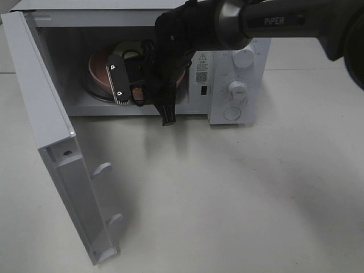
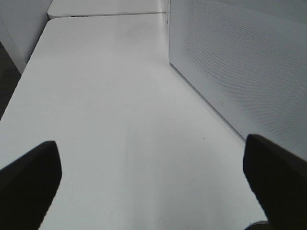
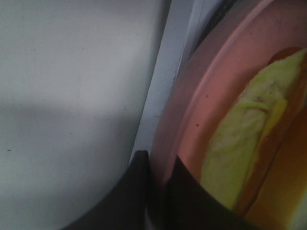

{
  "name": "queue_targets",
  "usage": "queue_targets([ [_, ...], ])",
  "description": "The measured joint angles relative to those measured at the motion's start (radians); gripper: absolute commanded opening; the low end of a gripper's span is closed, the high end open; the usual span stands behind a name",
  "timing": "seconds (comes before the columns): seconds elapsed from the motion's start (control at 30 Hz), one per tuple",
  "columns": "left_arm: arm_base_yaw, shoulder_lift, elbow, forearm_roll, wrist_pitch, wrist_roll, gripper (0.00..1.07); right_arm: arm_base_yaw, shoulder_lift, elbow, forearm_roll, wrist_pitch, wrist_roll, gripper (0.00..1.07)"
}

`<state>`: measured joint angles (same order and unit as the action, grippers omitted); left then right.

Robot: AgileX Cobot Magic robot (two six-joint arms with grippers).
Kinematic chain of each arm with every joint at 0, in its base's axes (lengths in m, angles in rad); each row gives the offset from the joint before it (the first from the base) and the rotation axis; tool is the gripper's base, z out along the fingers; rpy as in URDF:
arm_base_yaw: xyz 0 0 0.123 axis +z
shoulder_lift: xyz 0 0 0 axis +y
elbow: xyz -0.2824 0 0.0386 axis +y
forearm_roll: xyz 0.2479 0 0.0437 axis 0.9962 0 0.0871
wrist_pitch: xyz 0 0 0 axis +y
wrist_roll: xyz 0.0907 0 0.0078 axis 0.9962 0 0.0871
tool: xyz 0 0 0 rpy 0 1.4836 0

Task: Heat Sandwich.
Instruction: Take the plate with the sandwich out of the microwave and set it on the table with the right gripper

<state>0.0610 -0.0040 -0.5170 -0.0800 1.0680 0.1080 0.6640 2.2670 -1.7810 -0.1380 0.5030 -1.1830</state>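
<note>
**Ana:** Fingers first, left side. What do you see on the left gripper (image 2: 153,172)?

**Ben:** Its two dark fingertips (image 2: 29,184) stand spread wide, one at each side of the left wrist view, with nothing between them but bare white table (image 2: 110,120). The perforated white side wall of the microwave (image 2: 240,72) stands just beside that gripper.

**Ana:** And from the high camera, starting at the left?

**Ben:** The microwave door (image 1: 51,142) hangs open at the left, its inner face turned to the right. Next comes the open cavity, with the round pink plate (image 1: 105,74) inside on the turntable. The right arm reaches across into the cavity from the upper right, and its black wrist covers much of the plate. Further right is the control panel with two knobs (image 1: 238,90).

**Ana:** The right gripper (image 3: 158,191)?

**Ben:** Its fingers are pressed nearly together, pinching the plate's rim: one dark finger lies outside the rim, the other inside.

**Ana:** And the sandwich (image 3: 240,143)?

**Ben:** On the plate, inside the microwave, close to the pinched rim. The pale yellow-green layer shows, with orange beneath.
</note>
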Motion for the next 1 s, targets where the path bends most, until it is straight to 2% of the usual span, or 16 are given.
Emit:
queue_targets([
  [0.33,0.0,0.0,0.0,0.0,0.0,0.0,0.98,0.013,-0.132,0.214,0.0,-0.122,-0.109,0.0],
  [1.0,0.0,0.0,0.0,0.0,0.0,0.0,0.98,0.033,-0.305,0.44,0.0,-0.152,-0.126,0.0],
])
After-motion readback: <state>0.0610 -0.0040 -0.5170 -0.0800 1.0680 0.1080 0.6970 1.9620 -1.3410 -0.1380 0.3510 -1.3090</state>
